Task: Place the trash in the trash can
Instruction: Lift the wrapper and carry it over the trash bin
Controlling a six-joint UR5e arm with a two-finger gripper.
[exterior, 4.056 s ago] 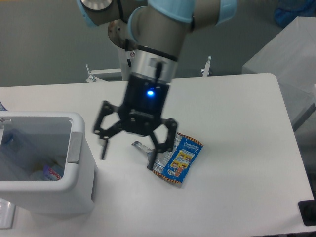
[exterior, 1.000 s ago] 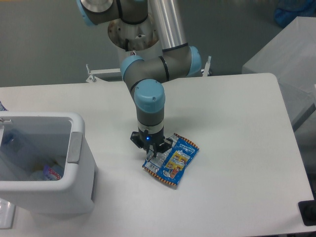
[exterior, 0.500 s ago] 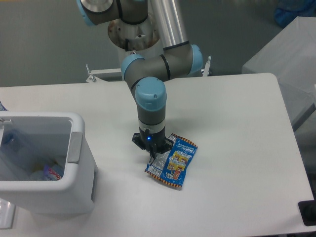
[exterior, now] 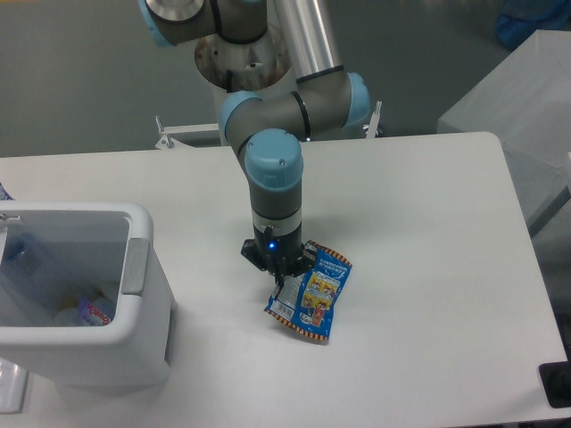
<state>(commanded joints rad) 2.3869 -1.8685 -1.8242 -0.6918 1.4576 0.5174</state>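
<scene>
The gripper (exterior: pixel 280 278) points straight down at the left edge of the blue snack wrapper (exterior: pixel 310 292); its fingers are close together on that edge, and I cannot tell if they really hold it; the wrapper is on the table (exterior: pixel 428 250), to the right of the white trash can (exterior: pixel 136 267).

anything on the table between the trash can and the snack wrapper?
Only bare tabletop between the trash can and the blue snack wrapper. The gripper stands at the wrapper's left edge in the fixed camera view.
</scene>
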